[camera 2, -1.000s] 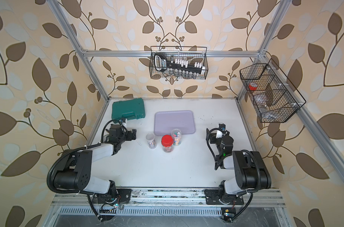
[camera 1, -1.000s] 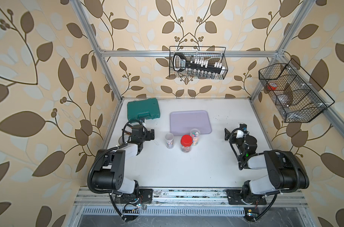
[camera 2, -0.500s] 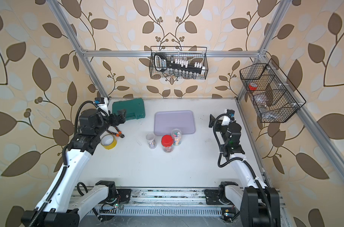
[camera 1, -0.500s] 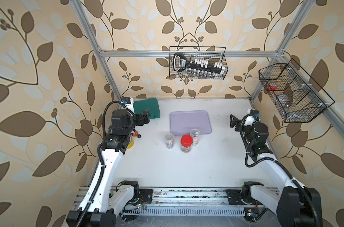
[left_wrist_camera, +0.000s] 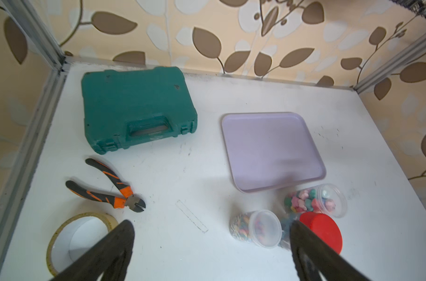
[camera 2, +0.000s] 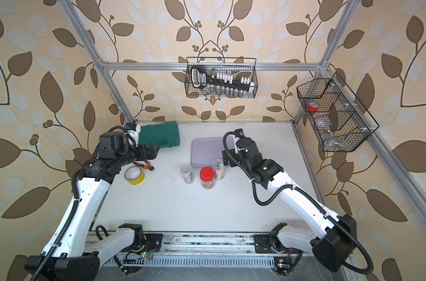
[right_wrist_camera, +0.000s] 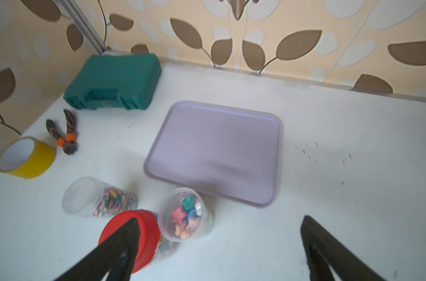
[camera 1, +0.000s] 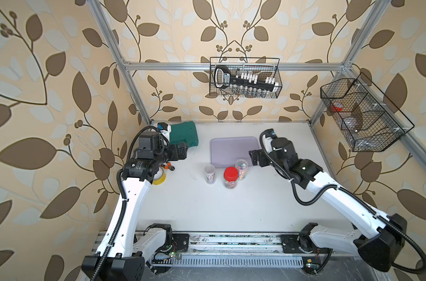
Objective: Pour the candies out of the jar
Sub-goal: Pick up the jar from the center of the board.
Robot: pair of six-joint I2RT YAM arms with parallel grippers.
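Three clear jars of candies stand together mid-table in both top views. One holds pastel star pieces (camera 1: 241, 169) (right_wrist_camera: 185, 214), one has a red lid (camera 1: 230, 177) (right_wrist_camera: 148, 226), and one with a frosted lid holds rainbow-coloured bits (camera 1: 210, 174) (left_wrist_camera: 255, 228). A lilac tray (camera 1: 233, 150) lies flat just behind them with nothing on it. My left gripper (camera 1: 180, 152) (left_wrist_camera: 210, 228) hovers open to the left of the jars. My right gripper (camera 1: 254, 158) (right_wrist_camera: 220, 220) hovers open just right of the star jar. Neither touches a jar.
A green tool case (camera 1: 184, 133) sits at the back left, with orange-handled pliers (left_wrist_camera: 109, 185) and a yellow tape roll (camera 2: 134, 175) in front of it. Wire baskets hang on the back wall (camera 1: 244, 80) and the right wall (camera 1: 362, 116).
Both arms have lifted from their folded low poses, and the right one has stretched towards the table's middle. The right gripper has come close to the jars. Both stayed open.
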